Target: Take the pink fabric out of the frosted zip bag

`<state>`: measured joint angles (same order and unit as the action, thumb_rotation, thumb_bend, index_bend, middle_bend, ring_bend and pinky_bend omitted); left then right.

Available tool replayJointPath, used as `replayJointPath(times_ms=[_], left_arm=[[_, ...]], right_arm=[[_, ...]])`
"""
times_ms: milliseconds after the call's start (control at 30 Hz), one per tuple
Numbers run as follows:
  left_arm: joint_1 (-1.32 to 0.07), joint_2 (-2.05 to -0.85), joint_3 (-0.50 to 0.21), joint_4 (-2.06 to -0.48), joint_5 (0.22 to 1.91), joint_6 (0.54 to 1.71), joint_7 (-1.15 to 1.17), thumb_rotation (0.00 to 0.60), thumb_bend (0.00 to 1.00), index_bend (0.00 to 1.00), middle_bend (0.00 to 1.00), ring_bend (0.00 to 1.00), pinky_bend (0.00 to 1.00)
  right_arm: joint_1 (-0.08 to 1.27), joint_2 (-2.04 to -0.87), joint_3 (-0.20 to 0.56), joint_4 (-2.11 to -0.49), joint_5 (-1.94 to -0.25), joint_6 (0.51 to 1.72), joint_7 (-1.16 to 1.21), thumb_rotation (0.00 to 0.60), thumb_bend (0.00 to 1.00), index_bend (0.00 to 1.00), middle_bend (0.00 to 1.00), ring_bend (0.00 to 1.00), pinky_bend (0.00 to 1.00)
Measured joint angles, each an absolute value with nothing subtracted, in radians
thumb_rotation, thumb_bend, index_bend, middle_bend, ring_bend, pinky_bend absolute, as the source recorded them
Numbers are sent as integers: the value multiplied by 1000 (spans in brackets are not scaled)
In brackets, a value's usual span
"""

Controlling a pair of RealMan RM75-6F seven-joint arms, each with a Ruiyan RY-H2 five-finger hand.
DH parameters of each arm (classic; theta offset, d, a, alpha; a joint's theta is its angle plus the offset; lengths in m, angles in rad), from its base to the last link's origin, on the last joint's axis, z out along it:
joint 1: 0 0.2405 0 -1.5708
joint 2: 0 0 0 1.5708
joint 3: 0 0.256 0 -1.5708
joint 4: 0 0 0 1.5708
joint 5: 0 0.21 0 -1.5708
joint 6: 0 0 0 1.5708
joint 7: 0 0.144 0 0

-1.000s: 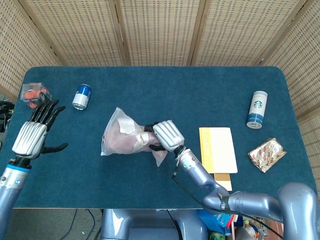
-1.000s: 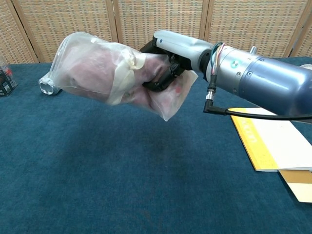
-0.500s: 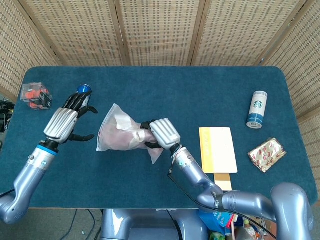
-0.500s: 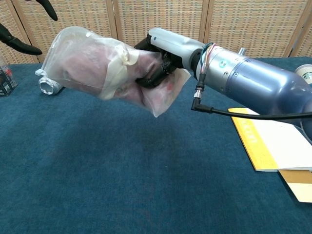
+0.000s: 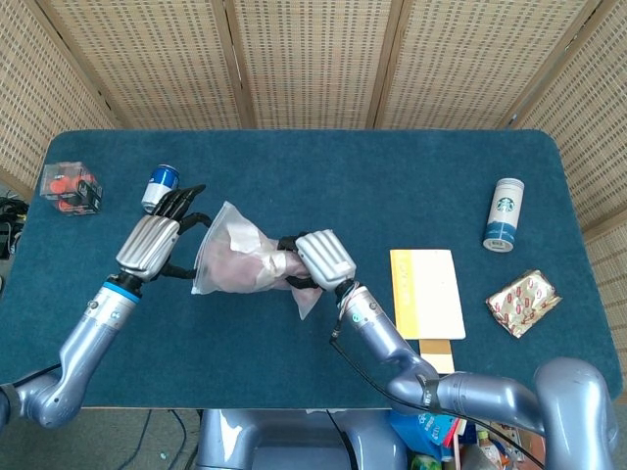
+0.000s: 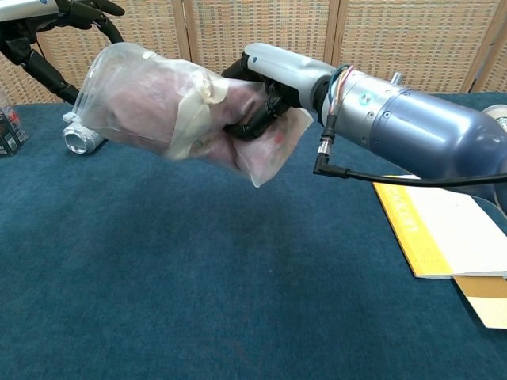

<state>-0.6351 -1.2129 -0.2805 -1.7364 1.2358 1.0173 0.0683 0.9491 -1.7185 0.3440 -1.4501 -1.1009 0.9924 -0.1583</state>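
Observation:
The frosted zip bag (image 5: 238, 262) (image 6: 162, 107) hangs above the blue table with the pink fabric (image 5: 235, 269) (image 6: 150, 99) bunched inside it. My right hand (image 5: 318, 260) (image 6: 273, 79) grips the bag's lower end and holds it in the air. At the bag's other end my left hand (image 5: 157, 241) (image 6: 47, 24) has its fingers spread, the fingertips at the bag's edge; I cannot tell whether they touch it.
A blue can (image 5: 160, 186) (image 6: 79, 139) lies behind the left hand. A clear box with red items (image 5: 69, 186) sits far left. A yellow-white booklet (image 5: 426, 292) (image 6: 444, 229), a Starbucks can (image 5: 504, 213) and a gold packet (image 5: 523, 302) lie to the right.
My left hand has swung in from the far left to the open end of the bag. My right hand has kept the bag aloft, shifting it slightly.

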Motion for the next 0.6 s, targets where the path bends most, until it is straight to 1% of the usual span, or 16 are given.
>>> replayJointPath(times_ms=[500,567,600], left_arm=[[-697,-1259,-277,-1749,1185,995,130,600,132,358,0,0,0],[-704,-1264,-276,-1751,1181,994,141,600,176,362,0,0,0],[-708,-1268,-275,-1750,1178,994,149,600,224,371,0,0,0]], right_arm=[[948,-1698,359,-1494,-1081,991,-175,600,767,695,656,529,621],[948,-1697,360,-1498,-1078,991,-176,600,768,695,656,529,621],[947,-1696,359,-1500,-1079,991,-177,600,769,695,656,529,621]])
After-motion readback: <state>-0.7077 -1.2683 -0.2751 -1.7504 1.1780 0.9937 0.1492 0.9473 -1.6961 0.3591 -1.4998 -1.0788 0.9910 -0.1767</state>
